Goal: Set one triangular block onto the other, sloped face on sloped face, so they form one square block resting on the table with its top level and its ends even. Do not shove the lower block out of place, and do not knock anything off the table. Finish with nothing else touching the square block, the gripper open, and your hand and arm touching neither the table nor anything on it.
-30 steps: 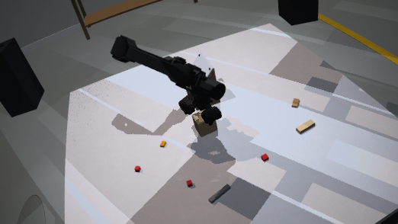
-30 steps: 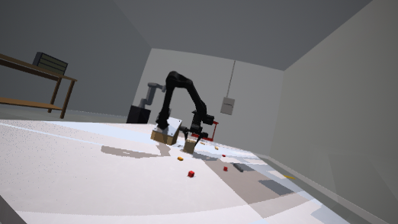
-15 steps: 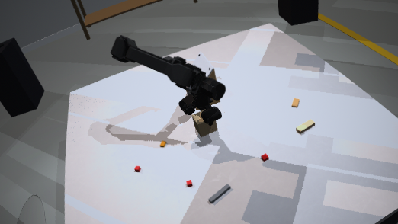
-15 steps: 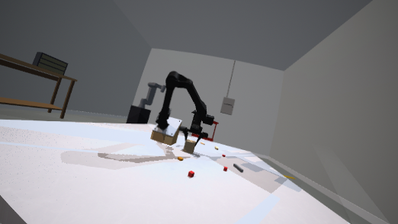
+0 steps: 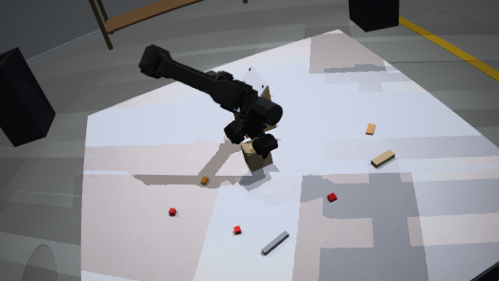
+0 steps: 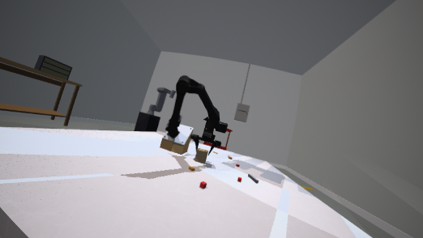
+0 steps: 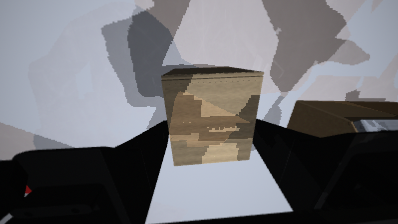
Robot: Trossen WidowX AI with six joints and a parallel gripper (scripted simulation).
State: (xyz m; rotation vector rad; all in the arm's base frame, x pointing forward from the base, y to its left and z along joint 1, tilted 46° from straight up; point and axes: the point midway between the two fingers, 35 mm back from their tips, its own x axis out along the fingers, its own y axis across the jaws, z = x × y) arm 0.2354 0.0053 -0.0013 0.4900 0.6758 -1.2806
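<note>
Grey rm, wooden bench (image 5: 155,15) (image 6: 40,74) w/ shelf.

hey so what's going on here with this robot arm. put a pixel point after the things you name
The black robot arm has its open gripper (image 5: 249,139) (image 6: 203,150) (image 7: 207,123) around a wooden block (image 5: 257,160) (image 6: 201,155) (image 7: 212,115) on the table (image 5: 143,248) (image 6: 121,210). It looks like the two triangular blocks put together as one square block. The arm seemingly still has to back away; small red cubes (image 5: 172,211) (image 6: 202,184) lie nearby.

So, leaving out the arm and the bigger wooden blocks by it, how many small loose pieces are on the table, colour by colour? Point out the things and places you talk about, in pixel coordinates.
Red cubes (image 5: 172,211) (image 5: 237,229) (image 5: 332,197) (image 6: 202,184) (image 6: 239,179) (image 6: 237,165) (image 7: 28,190): 3
Orange pieces (image 5: 204,181) (image 5: 370,129) (image 6: 191,168) (image 6: 215,152): 2
Tan bar (image 5: 382,159) (image 6: 229,157): 1
Grey bar (image 5: 274,243) (image 6: 253,178): 1
Total: 7
</note>
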